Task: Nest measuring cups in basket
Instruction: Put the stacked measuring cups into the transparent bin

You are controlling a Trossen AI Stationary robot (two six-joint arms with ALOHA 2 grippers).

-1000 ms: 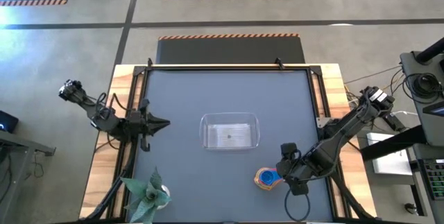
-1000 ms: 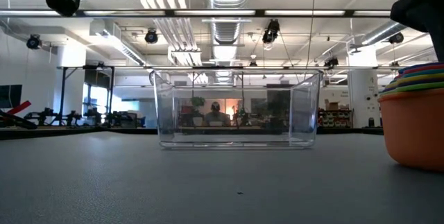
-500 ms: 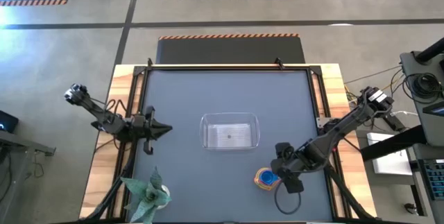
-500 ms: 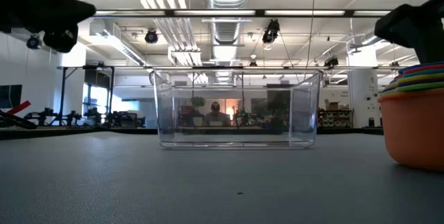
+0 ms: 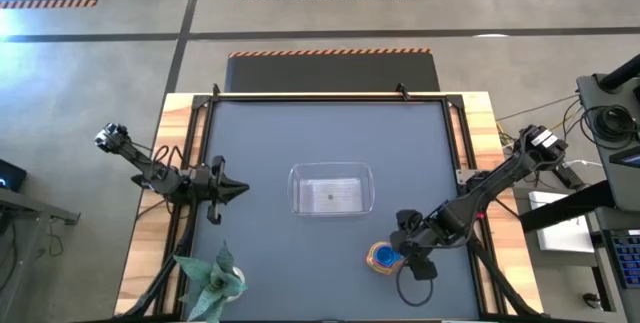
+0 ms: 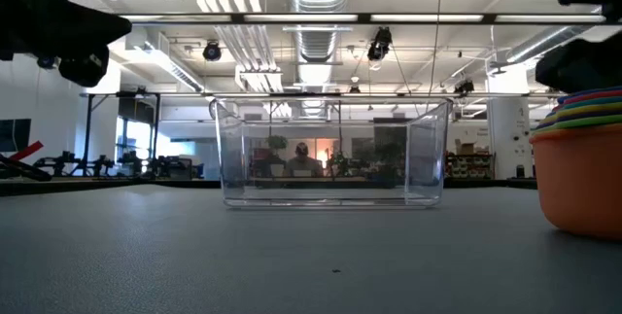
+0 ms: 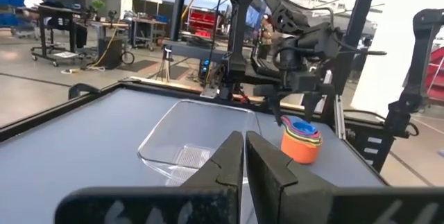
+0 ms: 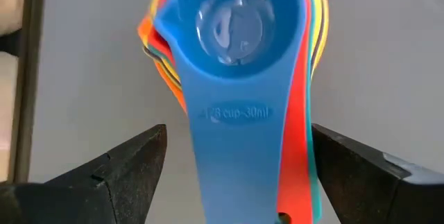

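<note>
1. Left gripper [image 5: 238, 189]: closed, empty, hovering nr table's left edge.
2. Basket [image 5: 331, 189]: clear, empty, mid-table; looks rigid, light, prob. slides if nudged.
3. Cups [image 5: 383, 257]: stacked, nr front edge, right of centre. Light, stiff, slick plastic; best grip = flat handles [image 8: 243, 148].
4. Right gripper [image 8: 236, 165]: spread wide either side of handles, not touching.
</note>
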